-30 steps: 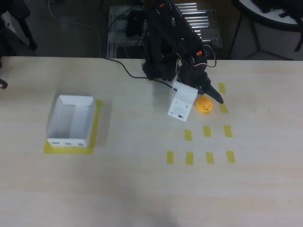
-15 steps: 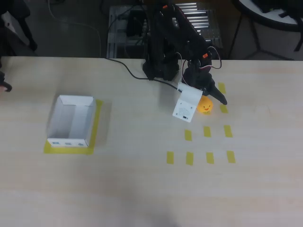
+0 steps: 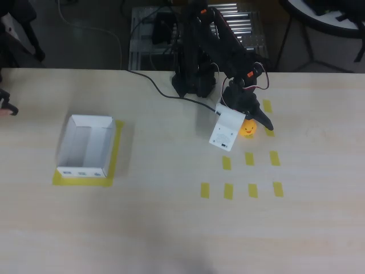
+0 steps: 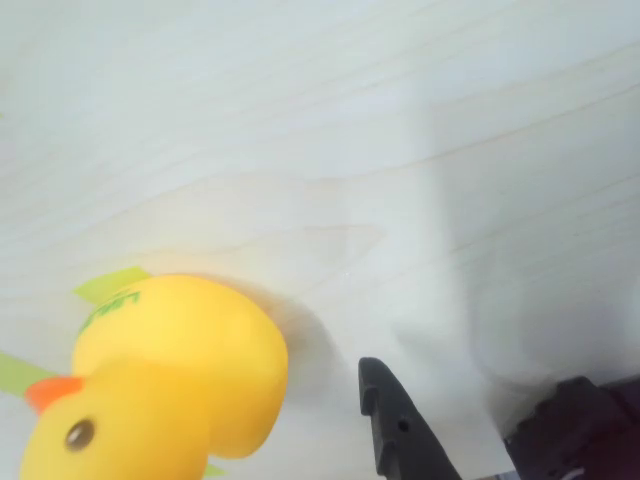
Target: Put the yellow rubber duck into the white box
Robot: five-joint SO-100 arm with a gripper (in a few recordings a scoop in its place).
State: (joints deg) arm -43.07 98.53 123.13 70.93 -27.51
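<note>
The yellow rubber duck point(image 3: 247, 129) sits on the table right of centre, partly on a yellow tape mark. My gripper point(image 3: 256, 127) is low over it and open. Its black finger point(image 3: 264, 119) lies along the duck's right side, and the white wrist housing point(image 3: 224, 133) is on the duck's left. In the wrist view the duck point(image 4: 160, 385) is large at the lower left, facing left, with a black fingertip point(image 4: 378, 392) just right of it; whether they touch I cannot tell. The white box point(image 3: 91, 121) stands open-topped and empty at the far left.
The box rests on a yellow tape patch point(image 3: 117, 149). Several small yellow tape rectangles point(image 3: 249, 158) form a grid around and below the duck. A black cable point(image 3: 149, 83) runs from the white wrist housing toward the table's back edge.
The gripper has swung a little to the right and come down closer around the duck. The duck has stayed where it was.
</note>
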